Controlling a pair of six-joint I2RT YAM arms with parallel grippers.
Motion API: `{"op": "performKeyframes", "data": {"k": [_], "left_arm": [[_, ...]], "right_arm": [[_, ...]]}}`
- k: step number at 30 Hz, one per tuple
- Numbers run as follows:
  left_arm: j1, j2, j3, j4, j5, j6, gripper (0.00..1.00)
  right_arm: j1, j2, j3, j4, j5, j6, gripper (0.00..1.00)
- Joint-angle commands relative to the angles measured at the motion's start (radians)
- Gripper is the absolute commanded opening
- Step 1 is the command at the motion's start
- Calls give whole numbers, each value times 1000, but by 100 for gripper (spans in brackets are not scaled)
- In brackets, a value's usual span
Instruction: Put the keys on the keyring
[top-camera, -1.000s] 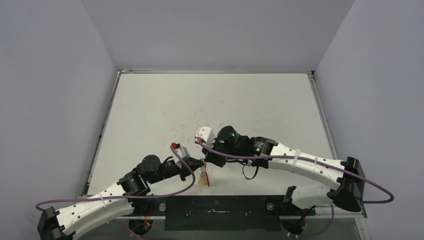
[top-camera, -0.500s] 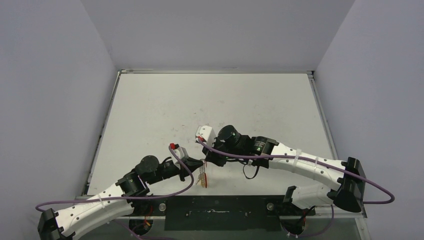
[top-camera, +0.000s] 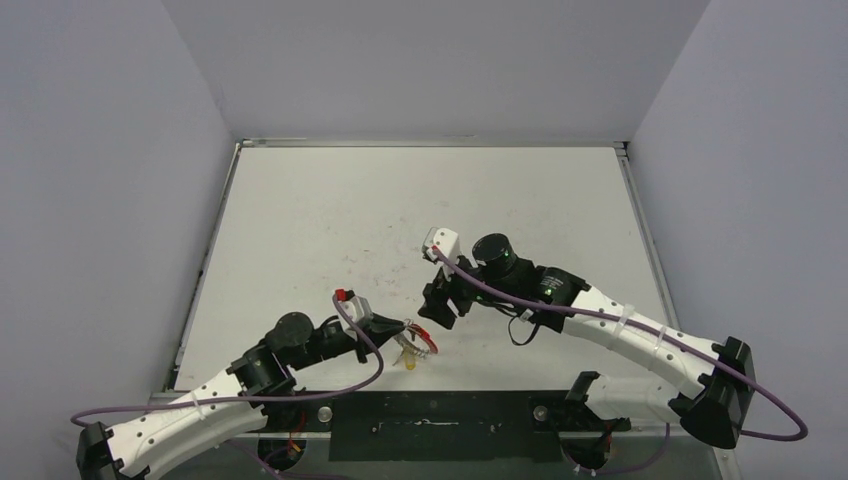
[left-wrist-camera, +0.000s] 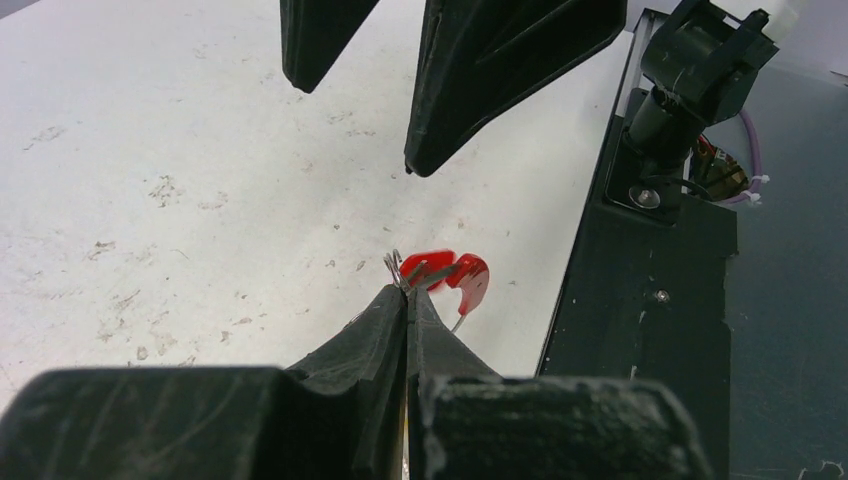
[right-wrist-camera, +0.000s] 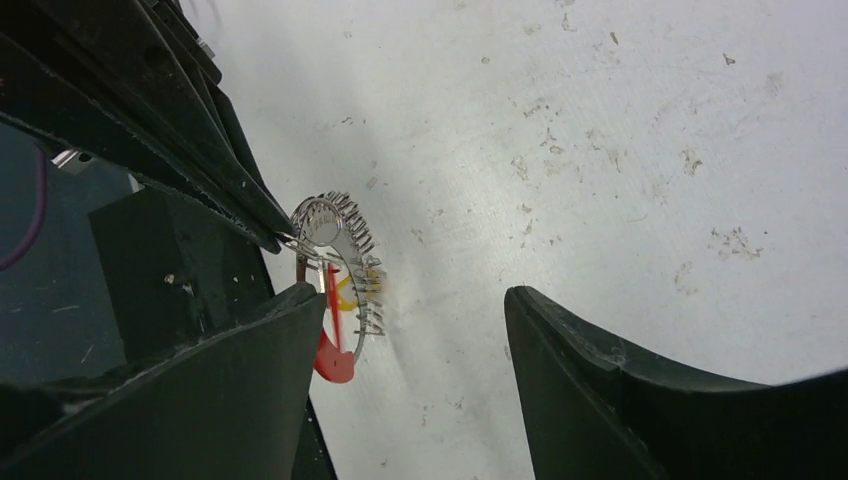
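Observation:
My left gripper is shut on the silvery coiled keyring and holds it well above the table near the front edge. A red-headed key and a yellow-headed key hang at the ring. Whether they are threaded on the wire I cannot tell. My right gripper stands open a short way to the upper right of the ring, touching nothing. In the left wrist view its two black fingers hang apart above the ring.
The white table carries small scuff marks. A black base plate runs along the near edge in front of the keyring. Grey walls close in the left, right and far sides.
My right gripper has opened, let go of the keyring and drawn back up and to the right. The ring now hangs from my left gripper alone and has swung a little.

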Motion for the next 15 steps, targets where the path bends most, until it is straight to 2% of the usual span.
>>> {"op": "performKeyframes", "data": {"k": [1, 5, 8, 10, 15], "left_arm": [[-6, -20, 64, 7, 25, 23, 0], [-6, -39, 63, -9, 47, 42, 0], [-6, -58, 49, -1, 77, 59, 0], [-6, -69, 37, 23, 103, 70, 0], [-6, -70, 18, 69, 174, 85, 0]], "right_arm": [[-11, -56, -46, 137, -109, 5, 68], [-19, -128, -120, 247, -156, -19, 72], [-22, -194, -219, 394, -155, -94, 69], [-22, -226, -283, 469, -223, -179, 69], [-22, -212, -365, 642, -377, -219, 59]]}}
